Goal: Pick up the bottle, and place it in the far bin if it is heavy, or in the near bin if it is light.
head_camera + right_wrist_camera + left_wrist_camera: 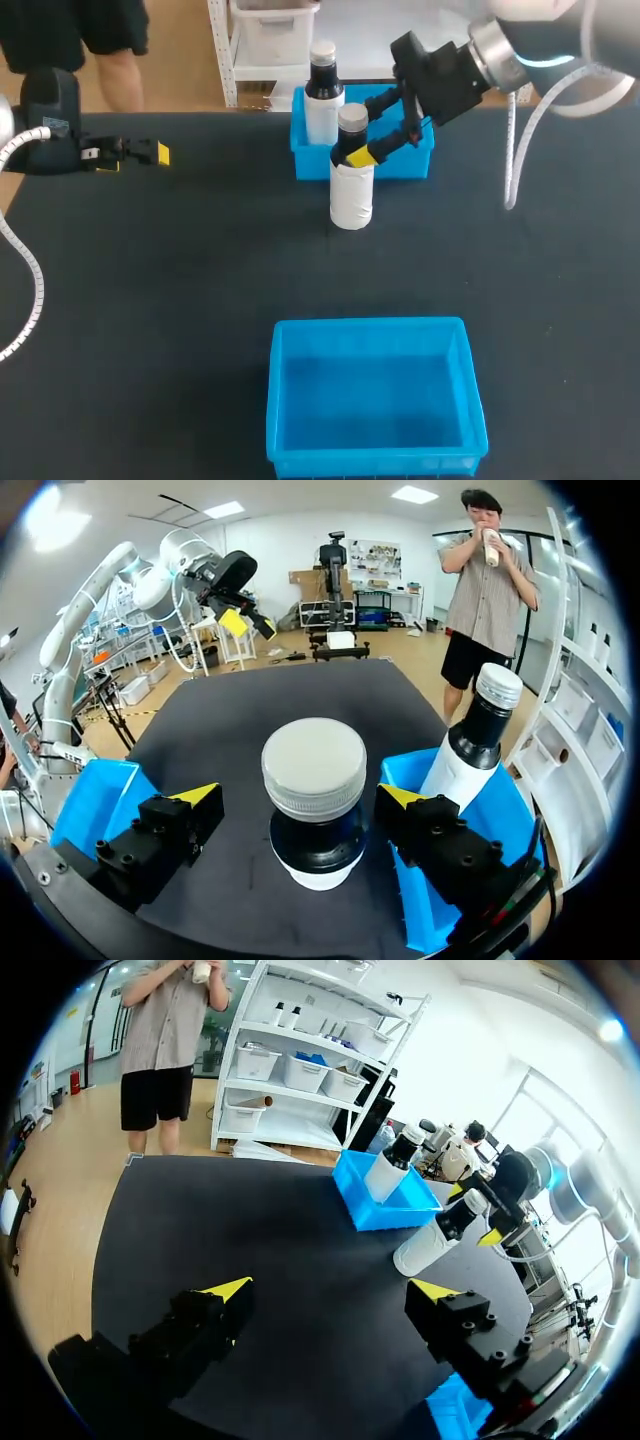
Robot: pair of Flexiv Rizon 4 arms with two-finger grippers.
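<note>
Black bench (150,300), carrying all items; near bin (272,395), blue, open, nothing visible inside; far bin (405,165), blue, smaller in view, at the bench's far edge, holding a second bottle (323,100) that stands upright; right gripper (298,798), reaching in from the far right, fingers spread wide to either side of the bottle's neck, with a gap showing on at least one side in its wrist view, so judged not clamped; left gripper (330,1288), well apart at the left edge, fingers wide, holding nothing; bottle (351,190), white body, dark neck, pale cap (352,116), standing on the bench just in front of the far bin and between the right gripper's fingers. Progress: early, by my reading; the bottle is not yet gripped, and the lift, the weighing and the choice of bin remain. Orientation: long axis vertical, cap pointing up, base on the bench
</note>
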